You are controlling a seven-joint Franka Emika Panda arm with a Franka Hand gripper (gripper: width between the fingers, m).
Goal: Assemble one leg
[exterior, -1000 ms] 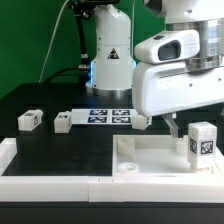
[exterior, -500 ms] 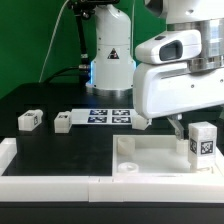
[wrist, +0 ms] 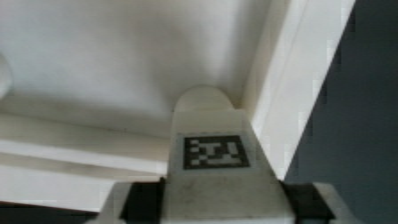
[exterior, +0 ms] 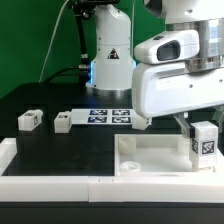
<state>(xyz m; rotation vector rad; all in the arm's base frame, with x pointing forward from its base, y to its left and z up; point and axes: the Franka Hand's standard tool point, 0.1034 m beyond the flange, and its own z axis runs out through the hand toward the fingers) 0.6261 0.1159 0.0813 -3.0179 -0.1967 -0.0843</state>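
Note:
A white leg (exterior: pixel 204 141) with a square marker tag stands upright on the large white square panel (exterior: pixel 150 160) at the exterior view's right. My gripper (exterior: pixel 203 128) is shut on this leg from above. In the wrist view the leg (wrist: pixel 217 150) fills the gap between the two dark fingers (wrist: pixel 139 202), with its tip close to the panel (wrist: pixel 107 80). Two more legs, one (exterior: pixel 29 120) and another (exterior: pixel 62 122), lie on the black table at the exterior view's left.
The marker board (exterior: pixel 108 116) lies in the middle of the table, in front of the robot base (exterior: pixel 110 60). A white raised rim (exterior: pixel 50 183) runs along the near edge. A round hole (exterior: pixel 124 146) shows near the panel's corner.
The gripper has closed on the leg, which has shifted very slightly toward the exterior view's right, as has the white panel; otherwise nothing has moved.

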